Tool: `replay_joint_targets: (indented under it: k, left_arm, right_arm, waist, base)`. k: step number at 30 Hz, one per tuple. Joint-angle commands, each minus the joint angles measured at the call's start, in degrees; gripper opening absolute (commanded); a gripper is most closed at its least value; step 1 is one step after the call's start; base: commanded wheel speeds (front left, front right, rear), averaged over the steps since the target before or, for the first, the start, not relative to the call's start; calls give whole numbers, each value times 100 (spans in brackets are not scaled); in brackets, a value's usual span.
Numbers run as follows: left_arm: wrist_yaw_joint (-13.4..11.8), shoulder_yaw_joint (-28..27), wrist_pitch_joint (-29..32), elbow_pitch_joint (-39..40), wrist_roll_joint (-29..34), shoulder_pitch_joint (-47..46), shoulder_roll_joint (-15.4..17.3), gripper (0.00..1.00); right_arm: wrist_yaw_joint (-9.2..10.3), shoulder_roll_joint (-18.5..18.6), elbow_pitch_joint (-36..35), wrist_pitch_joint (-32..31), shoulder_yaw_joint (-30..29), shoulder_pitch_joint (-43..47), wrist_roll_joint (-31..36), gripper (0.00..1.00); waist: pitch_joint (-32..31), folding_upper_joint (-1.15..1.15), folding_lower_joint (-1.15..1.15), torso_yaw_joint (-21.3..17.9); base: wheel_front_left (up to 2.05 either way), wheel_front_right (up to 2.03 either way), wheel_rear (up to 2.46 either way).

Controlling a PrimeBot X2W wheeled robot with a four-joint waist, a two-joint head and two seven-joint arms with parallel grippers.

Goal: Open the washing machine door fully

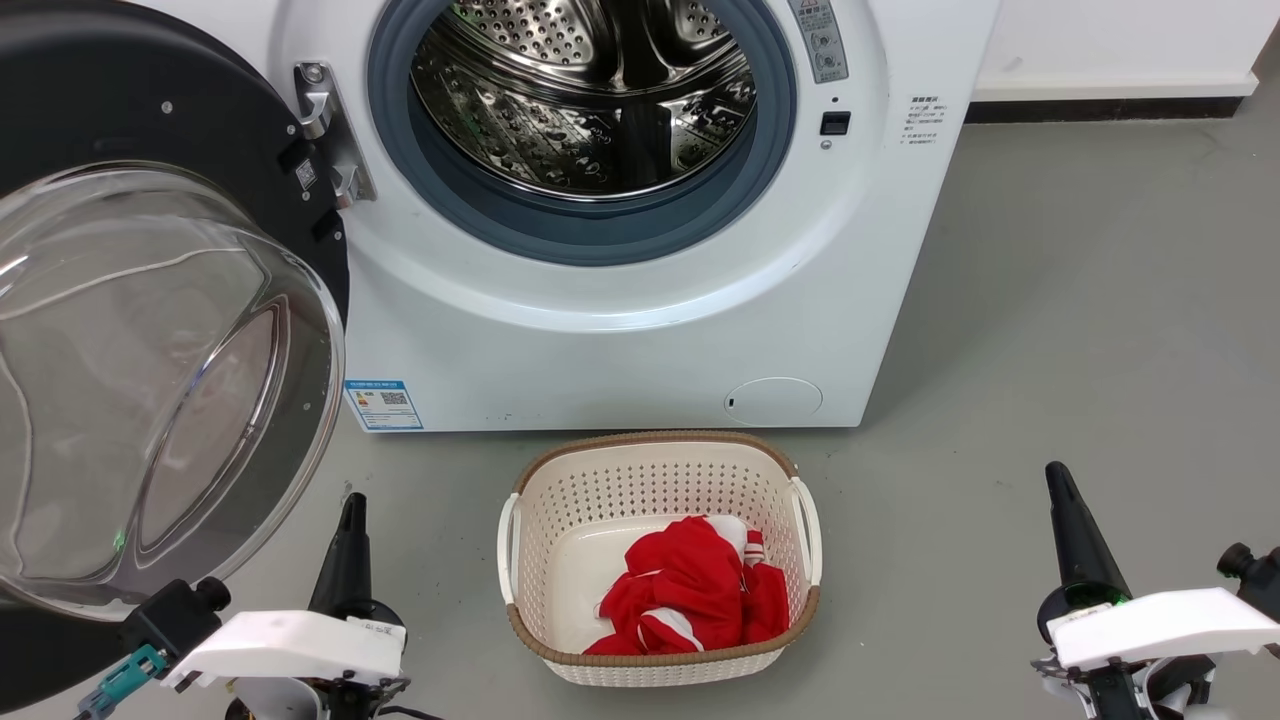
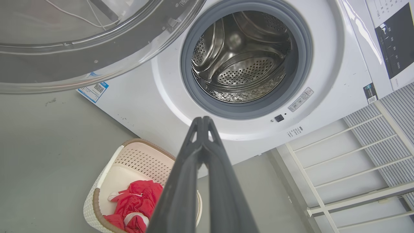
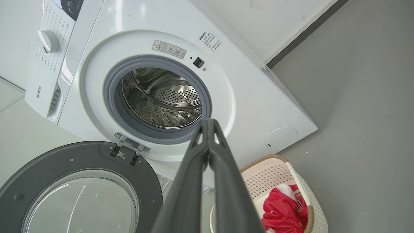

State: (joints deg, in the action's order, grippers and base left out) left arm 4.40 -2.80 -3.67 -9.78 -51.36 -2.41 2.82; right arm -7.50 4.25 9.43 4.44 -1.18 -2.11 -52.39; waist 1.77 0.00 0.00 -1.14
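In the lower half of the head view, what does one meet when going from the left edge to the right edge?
washing machine door → left end effector → laundry basket → right end effector

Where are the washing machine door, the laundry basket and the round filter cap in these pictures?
washing machine door [image 1: 150,380]: head view, on its bulging clear glass bowl.
laundry basket [image 1: 660,488]: head view, on its perforated back wall.
filter cap [image 1: 773,400]: head view, on the middle of the round white cap.
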Motion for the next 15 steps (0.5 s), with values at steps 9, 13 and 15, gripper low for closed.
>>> replay_joint_targets:
  k: [9,13,15]
  left_arm:
    - [80,-84,175,-36,-724,-182,9,0]
    - [99,-106,245,-67,-981,-202,9,0]
    - [111,-117,272,-81,-1110,-213,9,0]
  right_arm:
    - [0,51,35,-149,-53,-167,-760,0]
    - [0,52,65,-206,-70,-187,-1025,0]
    - [0,52,80,-238,-79,-198,-1158,0]
  waist:
    - [-19,0,0,14]
    - [-27,0,0,20]
    - [-31,0,0,23]
  base:
    - [0,0,0]
    - [0,0,0]
    - [0,0,0]
